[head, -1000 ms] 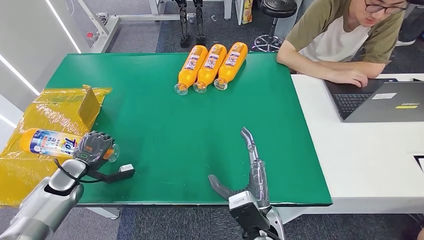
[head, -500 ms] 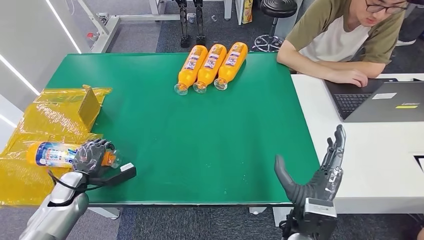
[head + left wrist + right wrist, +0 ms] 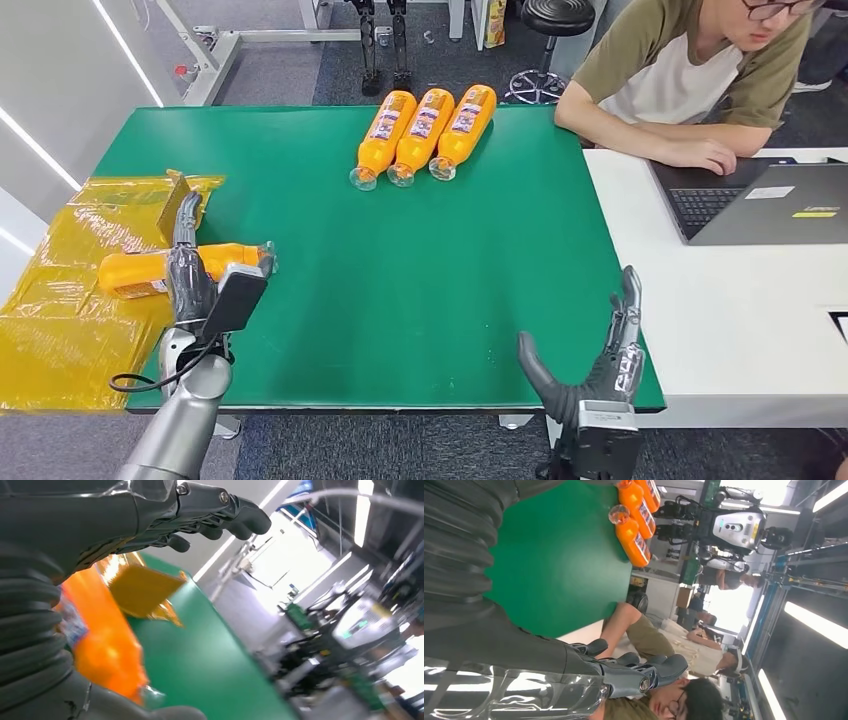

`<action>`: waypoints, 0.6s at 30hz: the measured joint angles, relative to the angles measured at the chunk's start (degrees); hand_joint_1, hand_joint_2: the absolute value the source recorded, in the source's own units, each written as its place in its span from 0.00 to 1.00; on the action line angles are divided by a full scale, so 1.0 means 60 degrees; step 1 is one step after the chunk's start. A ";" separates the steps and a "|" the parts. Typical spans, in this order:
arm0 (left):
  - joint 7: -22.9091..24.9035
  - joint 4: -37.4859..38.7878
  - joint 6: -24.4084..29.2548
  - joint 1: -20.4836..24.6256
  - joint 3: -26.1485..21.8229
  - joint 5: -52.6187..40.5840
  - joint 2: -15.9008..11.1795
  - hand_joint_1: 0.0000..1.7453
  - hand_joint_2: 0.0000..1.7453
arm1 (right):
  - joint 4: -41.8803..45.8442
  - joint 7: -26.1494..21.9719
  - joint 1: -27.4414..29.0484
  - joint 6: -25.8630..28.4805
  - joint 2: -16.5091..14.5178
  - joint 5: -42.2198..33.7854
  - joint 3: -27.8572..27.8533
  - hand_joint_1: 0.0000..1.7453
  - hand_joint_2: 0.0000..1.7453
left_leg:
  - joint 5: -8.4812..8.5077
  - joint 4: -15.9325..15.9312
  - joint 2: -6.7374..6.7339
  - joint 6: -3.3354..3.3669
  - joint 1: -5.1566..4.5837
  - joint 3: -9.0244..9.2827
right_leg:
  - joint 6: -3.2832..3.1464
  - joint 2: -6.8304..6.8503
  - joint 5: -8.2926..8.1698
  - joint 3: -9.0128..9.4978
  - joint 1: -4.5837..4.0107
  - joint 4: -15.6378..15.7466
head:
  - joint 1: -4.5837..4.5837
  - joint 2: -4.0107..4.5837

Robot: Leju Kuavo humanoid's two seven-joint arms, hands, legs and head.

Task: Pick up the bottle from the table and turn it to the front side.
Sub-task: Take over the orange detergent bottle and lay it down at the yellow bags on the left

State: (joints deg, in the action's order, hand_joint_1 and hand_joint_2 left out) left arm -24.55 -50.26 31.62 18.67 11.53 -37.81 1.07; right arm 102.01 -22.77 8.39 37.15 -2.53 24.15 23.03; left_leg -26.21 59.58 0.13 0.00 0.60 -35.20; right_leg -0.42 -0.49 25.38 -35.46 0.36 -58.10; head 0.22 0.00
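bottle (image 3: 160,271) apparently out of left hand (image 3: 190,280)

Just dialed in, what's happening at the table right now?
The left hand is open over an orange bottle at the green table's left edge, above the yellow plastic bag. The right hand is open and empty at the near right edge. Three more orange bottles lie side by side at the far edge. A person sits at a laptop.

Four orange bottles (image 3: 424,135), one yellow plastic sheet (image 3: 60,320), one laptop (image 3: 765,200), one person (image 3: 690,70).
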 joint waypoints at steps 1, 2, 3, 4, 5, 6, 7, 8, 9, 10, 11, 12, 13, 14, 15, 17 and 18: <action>-0.0047 -0.0443 -0.0023 -0.0103 0.0051 0.0370 0.0155 0.00 1.00 | -0.0018 0.0046 -0.0002 -0.0068 -0.0031 0.0054 0.0045 0.00 1.00 | -0.0001 0.0000 0.0000 0.0000 0.0000 0.0000 | 0.0001 0.0000 0.0001 0.0000 0.0000 0.0000 | 0.0000 0.0000; -0.0105 -0.0918 -0.0039 -0.0205 0.0123 0.0742 0.0297 0.00 1.00 | -0.0039 0.0073 -0.0006 -0.0136 -0.0059 0.0088 0.0095 0.00 1.00 | -0.0002 0.0000 0.0001 0.0000 0.0001 -0.0001 | 0.0002 0.0001 0.0002 0.0000 0.0000 0.0000 | 0.0000 0.0000; -0.0156 -0.1343 -0.0045 -0.0296 0.0196 0.1040 0.0423 0.00 1.00 | -0.0061 0.0084 -0.0013 -0.0196 -0.0081 0.0106 0.0144 0.00 1.00 | -0.0002 -0.0001 0.0001 0.0000 0.0002 -0.0001 | 0.0002 0.0001 0.0003 -0.0001 0.0000 0.0000 | 0.0000 0.0000; -0.0181 -0.1743 -0.0041 -0.0386 0.0282 0.1243 0.0535 0.00 1.00 | -0.0087 0.0075 -0.0027 -0.0241 -0.0105 0.0108 0.0188 0.00 1.00 | -0.0004 -0.0001 0.0001 0.0000 0.0003 -0.0001 | 0.0003 0.0001 0.0003 -0.0001 0.0000 0.0000 | 0.0000 0.0000; -0.0196 -0.2144 -0.0029 -0.0470 0.0379 0.1387 0.0645 0.00 1.00 | -0.0115 0.0065 -0.0047 -0.0278 -0.0133 0.0107 0.0232 0.00 1.00 | -0.0005 -0.0002 0.0000 0.0000 0.0004 0.0000 | 0.0003 0.0001 0.0004 -0.0001 0.0000 0.0000 | 0.0000 0.0000; -0.0191 -0.2486 -0.0017 -0.0546 0.0471 0.1479 0.0749 0.00 1.00 | -0.0141 0.0057 -0.0075 -0.0306 -0.0165 0.0104 0.0271 0.00 1.00 | -0.0006 -0.0002 0.0000 0.0000 0.0004 0.0000 | 0.0003 0.0001 0.0005 -0.0001 -0.0001 -0.0001 | 0.0000 0.0000; -0.0174 -0.2809 -0.0005 -0.0617 0.0566 0.1574 0.0843 0.00 1.00 | -0.0167 0.0052 -0.0109 -0.0324 -0.0200 0.0103 0.0308 0.00 1.00 | -0.0006 -0.0003 -0.0001 0.0001 0.0005 0.0000 | 0.0003 0.0001 0.0005 -0.0001 -0.0001 -0.0001 | 0.0000 0.0000; -0.0159 -0.3078 0.0002 -0.0675 0.0651 0.1677 0.0933 0.00 1.00 | -0.0186 0.0056 -0.0147 -0.0342 -0.0231 0.0107 0.0344 0.00 1.00 | -0.0006 -0.0003 -0.0001 0.0000 0.0006 0.0001 | 0.0003 0.0001 0.0006 0.0000 -0.0001 -0.0002 | 0.0000 0.0000; -0.0152 -0.3317 0.0005 -0.0728 0.0723 0.1792 0.1013 0.00 1.00 | -0.0200 0.0070 -0.0183 -0.0364 -0.0261 0.0119 0.0371 0.00 1.00 | -0.0006 -0.0004 -0.0002 0.0000 0.0006 0.0001 | 0.0004 0.0001 0.0006 0.0000 -0.0002 -0.0002 | -0.0001 0.0000; -0.0161 -0.3533 0.0011 -0.0778 0.0789 0.1890 0.1077 0.00 1.00 | -0.0208 0.0091 -0.0211 -0.0393 -0.0287 0.0131 0.0392 0.00 1.00 | -0.0006 -0.0004 -0.0002 0.0000 0.0007 0.0002 | 0.0003 0.0000 0.0006 0.0000 -0.0002 -0.0002 | -0.0001 0.0000; -0.0201 -0.3744 0.0015 -0.0834 0.0854 0.2006 0.1142 0.00 1.00 | -0.0211 0.0123 -0.0230 -0.0428 -0.0312 0.0146 0.0406 0.00 1.00 | -0.0006 -0.0004 -0.0002 0.0000 0.0007 0.0002 | 0.0003 0.0000 0.0006 0.0000 -0.0002 -0.0003 | -0.0001 0.0000; -0.0272 -0.3941 0.0005 -0.0897 0.0913 0.2165 0.1207 0.00 1.00 | -0.0214 0.0154 -0.0238 -0.0457 -0.0341 0.0162 0.0410 0.00 1.00 | -0.0005 -0.0004 -0.0002 0.0000 0.0007 0.0002 | 0.0004 0.0001 0.0006 0.0000 -0.0002 -0.0003 | -0.0001 0.0000; -0.0363 -0.4130 -0.0015 -0.0971 0.0964 0.2365 0.1271 0.00 1.00 | -0.0220 0.0186 -0.0242 -0.0479 -0.0370 0.0177 0.0412 0.00 1.00 | -0.0004 -0.0004 -0.0002 -0.0001 0.0007 0.0002 | 0.0004 0.0001 0.0006 0.0000 -0.0003 -0.0003 | 0.0000 0.0000; -0.0483 -0.4331 -0.0050 -0.1052 0.1013 0.2634 0.1348 0.00 1.00 | -0.0229 0.0216 -0.0242 -0.0495 -0.0404 0.0202 0.0413 0.00 1.00 | -0.0004 -0.0004 -0.0002 -0.0001 0.0006 0.0002 | 0.0004 0.0000 0.0006 0.0000 -0.0003 -0.0004 | 0.0000 0.0000; -0.0643 -0.4547 -0.0105 -0.1137 0.1060 0.3009 0.1433 0.00 1.00 | -0.0239 0.0235 -0.0241 -0.0504 -0.0443 0.0231 0.0413 0.00 1.00 | -0.0004 -0.0004 -0.0002 -0.0001 0.0006 0.0002 | 0.0004 0.0000 0.0005 0.0000 -0.0003 -0.0004 | 0.0000 0.0000; -0.1029 -0.5020 -0.0300 -0.1333 0.1151 0.4050 0.1616 0.00 1.00 | -0.0251 0.0249 -0.0237 -0.0532 -0.0516 0.0266 0.0413 0.00 1.00 | -0.0004 -0.0003 -0.0003 -0.0001 0.0005 0.0002 | 0.0004 0.0000 0.0006 0.0000 -0.0003 -0.0003 | 0.0000 0.0000; -0.1235 -0.5286 -0.0491 -0.1451 0.1195 0.4763 0.1717 0.00 1.00 | -0.0252 0.0238 -0.0235 -0.0552 -0.0544 0.0253 0.0413 0.00 1.00 | -0.0005 -0.0003 -0.0003 0.0000 0.0005 0.0001 | 0.0004 0.0000 0.0006 0.0000 -0.0003 -0.0003 | 0.0000 0.0000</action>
State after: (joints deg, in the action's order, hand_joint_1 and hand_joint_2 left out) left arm -31.96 -81.98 28.67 9.96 18.70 -9.24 11.37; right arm 100.50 -21.35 6.98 33.83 -5.79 25.67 25.51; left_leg -26.24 59.56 0.11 0.00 0.63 -35.19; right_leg -0.40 -0.49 25.42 -35.46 0.35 -58.11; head 0.22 0.00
